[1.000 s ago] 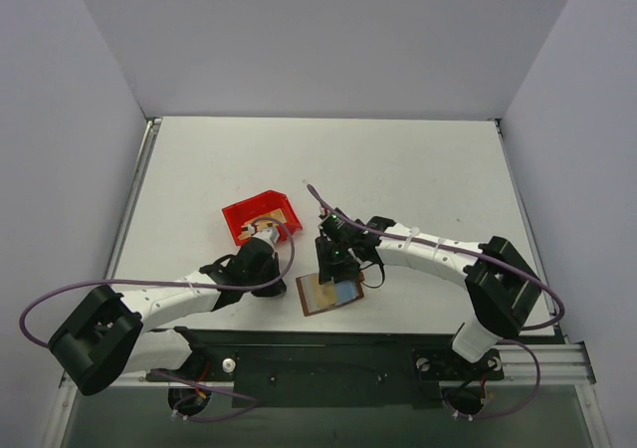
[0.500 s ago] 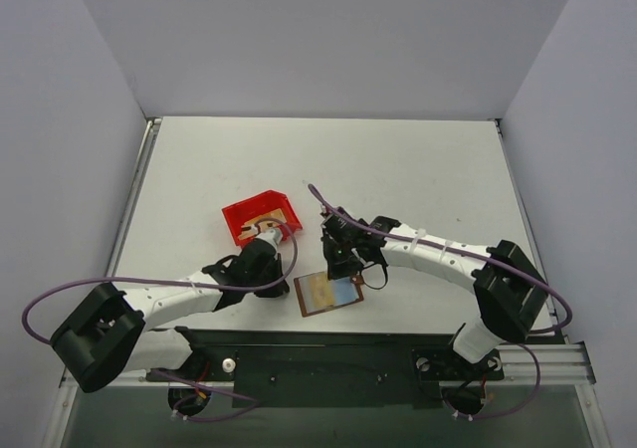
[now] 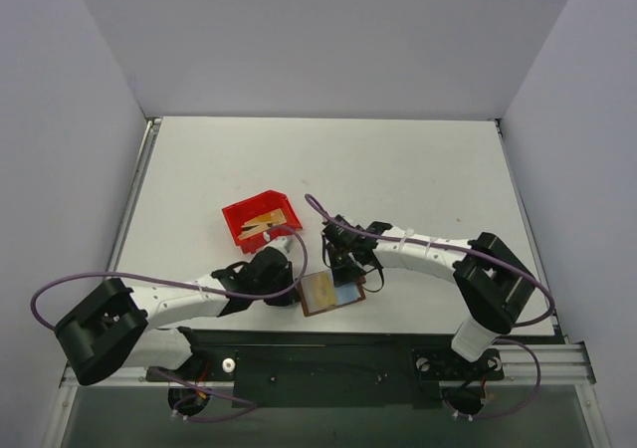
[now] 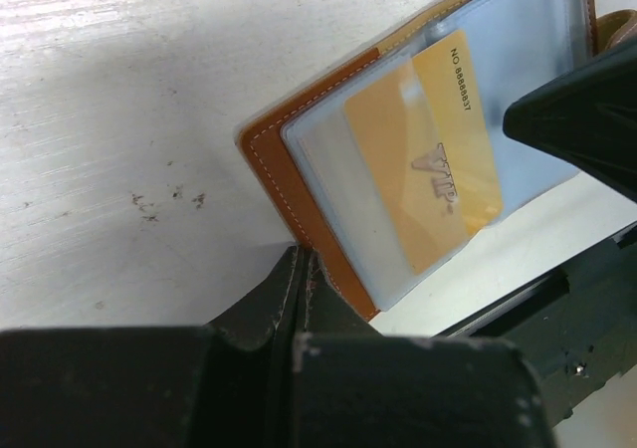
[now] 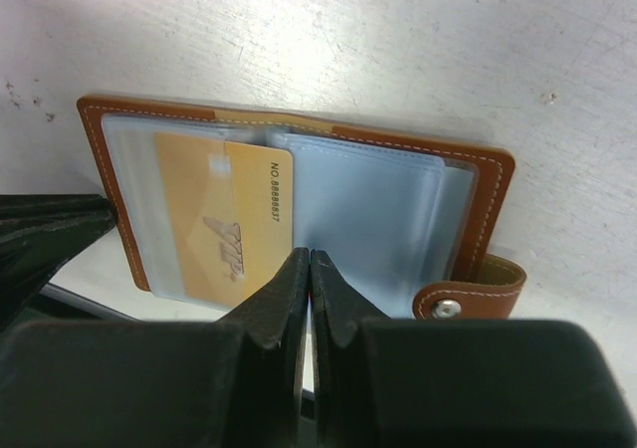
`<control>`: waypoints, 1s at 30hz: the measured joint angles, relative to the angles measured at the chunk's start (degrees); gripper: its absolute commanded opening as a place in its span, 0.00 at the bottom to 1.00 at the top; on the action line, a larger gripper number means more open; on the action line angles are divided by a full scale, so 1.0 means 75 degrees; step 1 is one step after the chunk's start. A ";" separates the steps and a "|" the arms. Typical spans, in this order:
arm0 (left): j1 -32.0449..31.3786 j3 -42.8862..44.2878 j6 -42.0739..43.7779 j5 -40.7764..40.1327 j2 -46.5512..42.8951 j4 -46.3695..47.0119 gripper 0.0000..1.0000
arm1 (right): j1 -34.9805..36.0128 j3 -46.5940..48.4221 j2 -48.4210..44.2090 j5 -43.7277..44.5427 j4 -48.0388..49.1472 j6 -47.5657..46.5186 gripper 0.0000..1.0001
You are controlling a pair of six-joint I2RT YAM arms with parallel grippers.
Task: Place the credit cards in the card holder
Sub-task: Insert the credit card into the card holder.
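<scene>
While the card holder (image 3: 329, 292) lay open and flat close to the near edge of the tabletop, about halfway along it, one gold credit card (image 5: 224, 224) sat in a clear pocket on one side. Part of the card looked like it stuck out toward the middle fold. The right gripper (image 5: 309, 261) had its fingers pressed together with nothing between them, and the tips hung over the fold, just beside the card. The left gripper (image 4: 302, 261) also had its fingers pressed together on nothing, with the tips right at the brown edge of the holder about midway along one side; I could not tell if they touched it. More credit cards (image 3: 263, 222) lay in the red bin (image 3: 239, 231), farther back on the tabletop and toward its left edge. If the right fingers pushed the card too hard, the holder might slide, because the tabletop looked smooth and only the left tips were there to stop it. It sat so near the edge that a big push could send it off. The card could bend or pop back out if the tips slipped over it. The holder might also flip shut if a finger caught its cover.
</scene>
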 measured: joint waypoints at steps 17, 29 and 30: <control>-0.0050 0.0160 -0.0058 -0.0006 0.0315 0.0213 0.00 | -0.0044 -0.0131 0.0286 -0.0376 0.0551 0.0012 0.00; -0.0052 0.0163 -0.0058 -0.0006 0.0341 0.0265 0.00 | -0.0108 -0.0519 0.0227 -0.0982 0.1297 0.0181 0.00; -0.0052 0.0163 -0.0058 -0.0006 0.0341 0.0265 0.00 | -0.0119 -0.0577 0.0175 -0.0991 0.1341 0.0187 0.00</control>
